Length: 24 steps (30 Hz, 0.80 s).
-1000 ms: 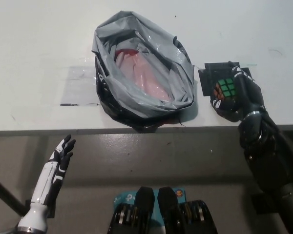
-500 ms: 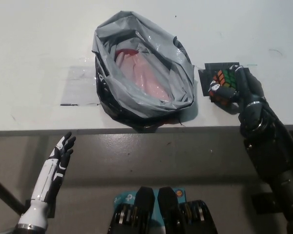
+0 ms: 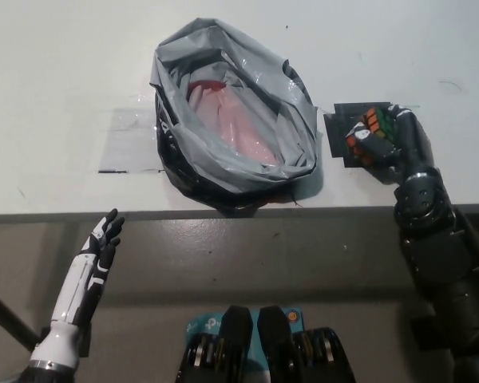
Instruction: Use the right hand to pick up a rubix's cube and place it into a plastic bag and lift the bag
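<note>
Rubik's cube (image 3: 373, 132) sits gripped in the black right hand (image 3: 391, 142), its glossy tiles showing orange, green and red, the block tilted on a corner above a flat black square pad (image 3: 341, 132) at the right of the worktop (image 3: 64, 64). The black fingers (image 3: 358, 137) are wrapped round the cube, clamped on its faces. Just to the left, near but not touching, the plastic bag (image 3: 233, 120) lies slumped open on the pale, matte worktop: black film on the outside, crinkled grey film on the inside, shiny where it catches light, rolled into a rough oval rim, with a smooth pinkish lining and a red patch deep inside. A clear rectangle of tape or film (image 3: 132, 140) lies flat on the worktop to the bag's left. The white left hand (image 3: 102, 243) hangs low at the lower left, below the worktop's front edge, fingers straight and spread, holding nothing, its white shell marked with dark joints.
</note>
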Motion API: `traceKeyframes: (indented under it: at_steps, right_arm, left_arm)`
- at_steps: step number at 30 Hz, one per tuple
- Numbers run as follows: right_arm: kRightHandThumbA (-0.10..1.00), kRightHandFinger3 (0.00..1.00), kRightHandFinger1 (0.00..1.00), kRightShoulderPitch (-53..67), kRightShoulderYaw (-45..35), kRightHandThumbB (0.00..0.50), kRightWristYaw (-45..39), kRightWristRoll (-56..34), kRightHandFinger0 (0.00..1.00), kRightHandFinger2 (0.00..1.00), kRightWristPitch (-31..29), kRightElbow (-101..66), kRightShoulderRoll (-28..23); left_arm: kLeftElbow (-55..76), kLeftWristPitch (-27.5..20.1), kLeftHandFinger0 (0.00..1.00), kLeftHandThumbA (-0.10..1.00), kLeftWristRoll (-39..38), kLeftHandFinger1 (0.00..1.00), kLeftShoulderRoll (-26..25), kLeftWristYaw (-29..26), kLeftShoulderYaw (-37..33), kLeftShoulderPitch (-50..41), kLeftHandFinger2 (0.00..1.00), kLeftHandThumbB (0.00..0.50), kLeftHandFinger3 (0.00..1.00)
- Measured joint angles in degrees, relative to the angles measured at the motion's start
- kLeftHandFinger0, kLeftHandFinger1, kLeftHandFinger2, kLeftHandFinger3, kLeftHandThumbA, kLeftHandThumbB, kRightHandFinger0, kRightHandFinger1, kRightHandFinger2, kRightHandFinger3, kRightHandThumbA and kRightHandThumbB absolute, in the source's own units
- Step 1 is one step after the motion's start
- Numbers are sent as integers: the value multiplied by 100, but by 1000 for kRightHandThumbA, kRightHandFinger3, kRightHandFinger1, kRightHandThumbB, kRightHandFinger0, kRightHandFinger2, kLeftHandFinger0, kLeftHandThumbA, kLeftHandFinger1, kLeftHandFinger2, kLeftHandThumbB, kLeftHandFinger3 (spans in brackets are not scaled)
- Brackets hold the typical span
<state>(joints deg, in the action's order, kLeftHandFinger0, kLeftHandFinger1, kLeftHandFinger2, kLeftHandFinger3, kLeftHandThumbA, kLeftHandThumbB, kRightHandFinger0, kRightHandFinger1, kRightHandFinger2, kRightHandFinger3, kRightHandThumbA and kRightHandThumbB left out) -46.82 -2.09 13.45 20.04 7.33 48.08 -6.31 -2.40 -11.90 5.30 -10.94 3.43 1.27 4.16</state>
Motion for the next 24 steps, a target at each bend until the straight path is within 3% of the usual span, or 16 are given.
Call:
traceKeyframes:
  at_steps: [3, 5, 11, 13, 16, 17, 19, 24]
  right_arm:
    - [-100, 863, 357, -30, -556, 132, -45, -429, 0, 810, -184, 95, 100]
    - [-100, 946, 347, -31, -729, 143, -77, -582, 0, 817, -222, 112, 131]
    - [-100, 1000, 277, -61, -1535, 127, -296, -1251, 0, 838, -244, 142, 255]
    - [-100, 1000, 153, -91, -1846, 122, -385, -1553, 0, 737, -217, 140, 284]
    - [-100, 1000, 52, -129, -2130, 124, -454, -1824, 0, 708, -175, 138, 325]
    - [-100, 1000, 41, -162, -2257, 125, -486, -1941, 0, 709, -145, 136, 349]
    - [-100, 1000, 49, -237, -2535, 77, -539, -2206, 0, 705, -44, 127, 379]
    - [-100, 1000, 142, -330, -3029, 90, -603, -2740, 0, 732, 214, 40, 428]
  left_arm:
    - [-4, 0, 1000, 1000, 0, 1000, 0, 0, -2, -3, 1000, 180, 1000]
    - [-6, 1, 1000, 1000, 0, 1000, 0, 0, -3, -4, 1000, 167, 1000]
    - [-14, 1, 1000, 1000, 0, 1000, 2, 0, -8, -8, 1000, 152, 1000]
    - [-17, 2, 1000, 1000, 0, 1000, 2, 0, -8, -11, 1000, 158, 1000]
    - [-18, 2, 1000, 1000, 0, 1000, 2, 0, -8, -13, 1000, 159, 1000]
    - [-18, 3, 1000, 1000, 0, 1000, 2, 0, -8, -14, 1000, 160, 1000]
    - [-18, 3, 1000, 1000, 0, 1000, 2, 0, -10, -14, 1000, 149, 1000]
    - [-20, 4, 1000, 1000, 0, 1000, 2, 0, -10, -15, 1000, 134, 1000]
